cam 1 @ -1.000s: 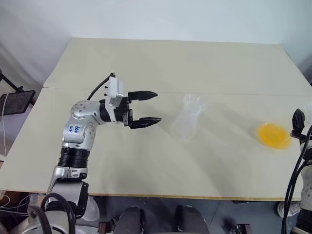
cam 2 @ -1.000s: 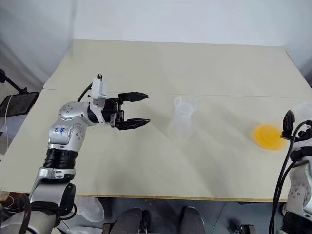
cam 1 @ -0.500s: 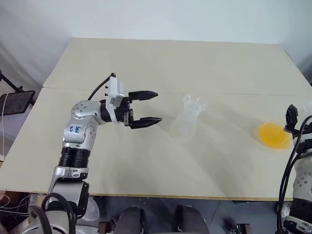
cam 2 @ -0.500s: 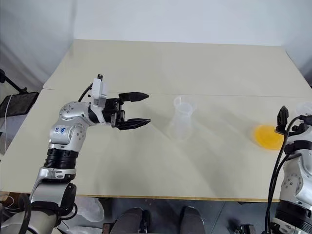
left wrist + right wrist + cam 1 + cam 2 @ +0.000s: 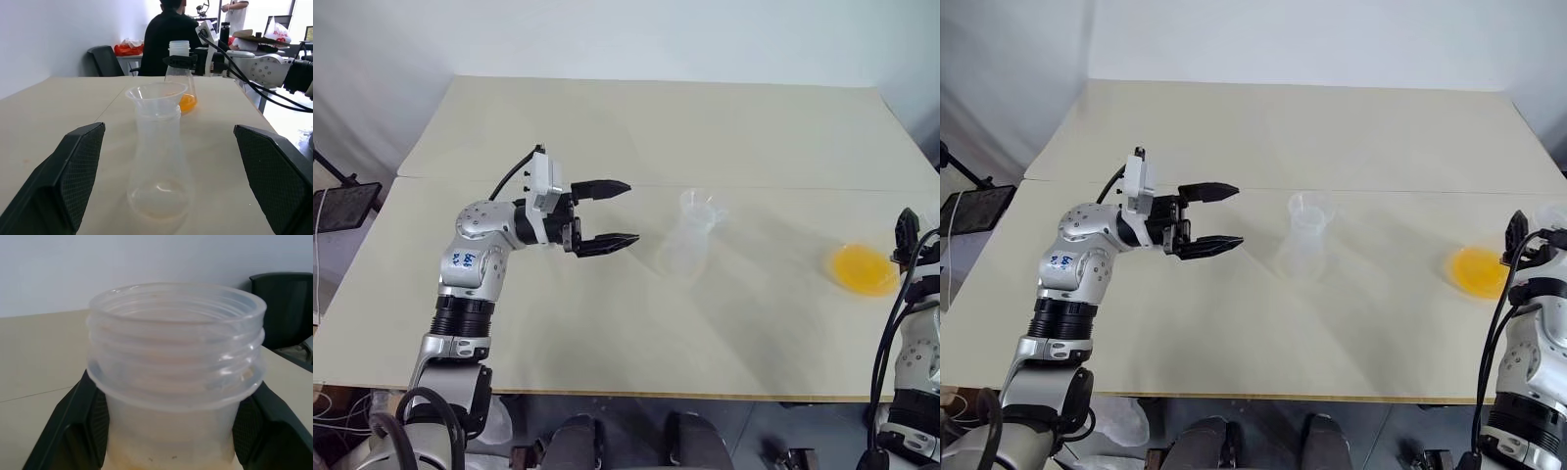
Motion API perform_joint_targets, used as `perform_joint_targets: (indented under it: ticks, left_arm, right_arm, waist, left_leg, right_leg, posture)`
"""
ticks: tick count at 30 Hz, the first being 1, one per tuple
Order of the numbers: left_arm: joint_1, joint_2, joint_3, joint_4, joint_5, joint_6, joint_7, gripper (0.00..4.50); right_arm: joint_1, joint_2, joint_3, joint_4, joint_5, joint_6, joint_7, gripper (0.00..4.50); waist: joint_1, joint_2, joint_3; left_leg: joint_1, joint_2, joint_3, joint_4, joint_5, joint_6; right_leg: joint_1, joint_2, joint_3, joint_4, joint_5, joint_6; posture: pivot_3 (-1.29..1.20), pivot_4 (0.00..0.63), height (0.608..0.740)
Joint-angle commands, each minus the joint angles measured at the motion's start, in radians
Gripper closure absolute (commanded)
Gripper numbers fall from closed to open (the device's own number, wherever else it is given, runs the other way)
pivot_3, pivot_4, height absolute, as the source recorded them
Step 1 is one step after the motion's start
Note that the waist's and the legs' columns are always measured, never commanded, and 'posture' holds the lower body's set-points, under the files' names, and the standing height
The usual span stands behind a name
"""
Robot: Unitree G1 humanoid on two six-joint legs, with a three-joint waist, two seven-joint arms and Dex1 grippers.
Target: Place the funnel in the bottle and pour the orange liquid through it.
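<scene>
**Flask neck gripped, funnel already seated in the bottle**

The right gripper (image 5: 166, 431) is seen closed around the threaded neck of the conical flask (image 5: 181, 73), one black finger (image 5: 73, 426) pressed against each side just below the collar. The orange liquid (image 5: 863, 269) lies in the wide base of that flask, directly beneath the grip. The left gripper (image 5: 607, 215) is held with its fingers spread wide and nothing between them; the bottle (image 5: 159, 166) stands on the table (image 5: 607, 323) just ahead of its fingertips, untouched, with the funnel (image 5: 156, 93) seated in its neck.

The flask is judged light, stiff and smooth-walled, so slipping is likely unless the collar is used as a stop; the neck is the sensible place to hold, since the base is too broad for the fingers. The liquid will probably shift as the flask is tilted. The bottle looks empty and top-loaded by the funnel, hence easily knocked over; steadying it at the neck or waist by the wide-spread gripper seems prudent before pouring.
</scene>
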Motion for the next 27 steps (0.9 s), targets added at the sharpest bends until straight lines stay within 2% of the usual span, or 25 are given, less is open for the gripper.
perform_joint_targets:
  ticks: [1, 3, 7, 10, 18, 27]
  left_arm:
    - [-0.008, 0.001, 0.027, -0.043, -0.032, -0.003, 0.024, 0.0]
    - [-0.003, 0.001, 0.033, -0.044, -0.037, 0.004, 0.037, 0.0]
    - [0.024, 0.007, 0.034, -0.057, -0.043, 0.022, 0.069, 0.0]
    - [0.045, 0.004, 0.031, -0.07, -0.038, 0.024, 0.091, 0.0]
    - [0.129, -0.005, 0.035, -0.112, -0.036, 0.018, 0.159, 0.0]
    - [0.182, -0.007, 0.03, -0.16, -0.04, 0.027, 0.187, 0.0]
  right_arm:
    - [-0.044, 0.012, 0.027, -0.089, 0.02, -0.08, 0.048, 1.84]
    - [-0.061, 0.013, 0.064, -0.128, 0.014, -0.1, 0.081, 1.84]
    - [-0.111, -0.029, 0.19, -0.245, -0.075, 0.026, 0.043, 1.84]
    - [-0.124, -0.073, 0.281, -0.312, -0.166, 0.039, 0.072, 1.84]
    - [-0.163, -0.175, 0.485, -0.327, -0.494, -0.158, 0.11, 1.84]
    - [-0.228, -0.231, 0.6, -0.262, -0.783, -0.385, 0.061, 1.84]
  waist:
    - [-0.009, 0.0, 0.0]
    - [-0.011, 0.001, 0.001]
    - [-0.016, 0.002, 0.001]
    - [-0.012, 0.002, 0.001]
    - [-0.01, 0.002, 0.001]
    - [-0.011, 0.002, 0.001]
  left_leg:
    - [0.0, 0.0, 0.0, 0.0, 0.0, 0.0]
    - [0.0, 0.0, -0.001, 0.0, 0.0, 0.0]
    - [0.0, 0.001, -0.001, -0.001, 0.0, 0.0]
    - [0.0, 0.001, -0.001, -0.001, 0.0, 0.0]
    - [-0.002, -0.001, -0.001, 0.0, 0.0, 0.0]
    - [-0.002, 0.0, -0.001, 0.0, 0.0, 0.0]
  right_leg:
    - [0.0, 0.0, 0.0, 0.0, 0.0, 0.0]
    - [0.0, 0.0, 0.0, 0.0, 0.0, 0.0]
    - [-0.001, 0.0, 0.0, 0.0, 0.0, 0.0]
    - [-0.001, 0.0, 0.0, 0.0, 0.0, 0.0]
    - [-0.001, -0.001, -0.002, -0.001, 0.0, 0.0]
    - [-0.001, -0.001, -0.003, -0.001, 0.0, 0.0]
  posture:
    - [0.0, 0.15, 0.74]
    - [0.0, 0.15, 0.74]
    - [0.0, 0.15, 0.74]
    - [0.0, 0.15, 0.74]
    - [0.0, 0.15, 0.74]
    - [0.0, 0.15, 0.74]
